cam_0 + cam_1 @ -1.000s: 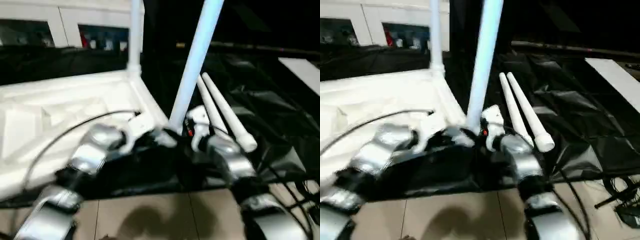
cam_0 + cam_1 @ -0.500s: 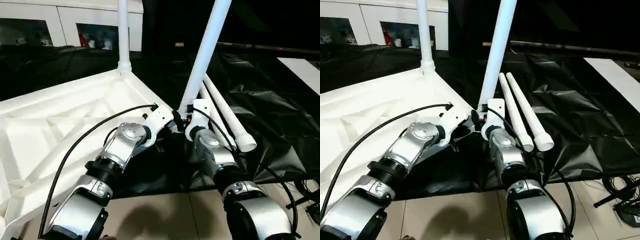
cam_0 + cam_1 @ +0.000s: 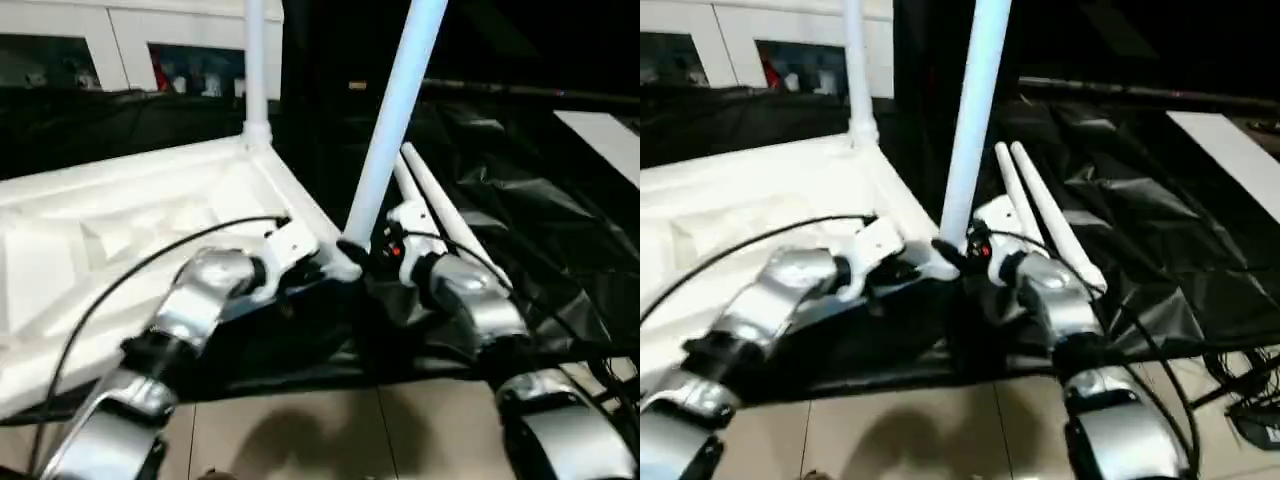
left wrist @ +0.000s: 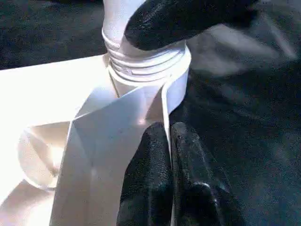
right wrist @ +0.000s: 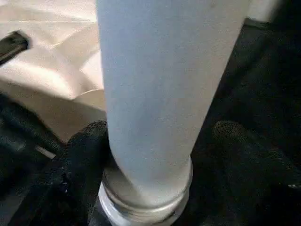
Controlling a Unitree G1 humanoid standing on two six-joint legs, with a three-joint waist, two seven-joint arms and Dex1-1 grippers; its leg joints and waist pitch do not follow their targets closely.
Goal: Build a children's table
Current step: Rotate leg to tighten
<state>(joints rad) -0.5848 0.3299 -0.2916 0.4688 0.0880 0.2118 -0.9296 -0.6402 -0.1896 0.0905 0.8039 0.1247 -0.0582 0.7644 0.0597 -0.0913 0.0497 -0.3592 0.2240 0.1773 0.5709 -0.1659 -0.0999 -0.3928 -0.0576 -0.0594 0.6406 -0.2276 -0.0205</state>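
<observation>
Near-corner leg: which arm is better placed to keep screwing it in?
Right, probably. The right gripper straddles the leg just above its threaded base, jaws either side. The left gripper, jaws shut, pinches the tabletop's thin rim beside the corner socket, so it is better left bracing.

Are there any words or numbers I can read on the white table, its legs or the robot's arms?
None: no words, labels, brands or numbers can be read.
The tabletop and the leg standing in its corner socket are plain white.
The two loose legs on the black cover are plain too.
The small red spot by the right wrist is a light, not writing.
The things behind the cabinet glass are too blurred to read.
</observation>
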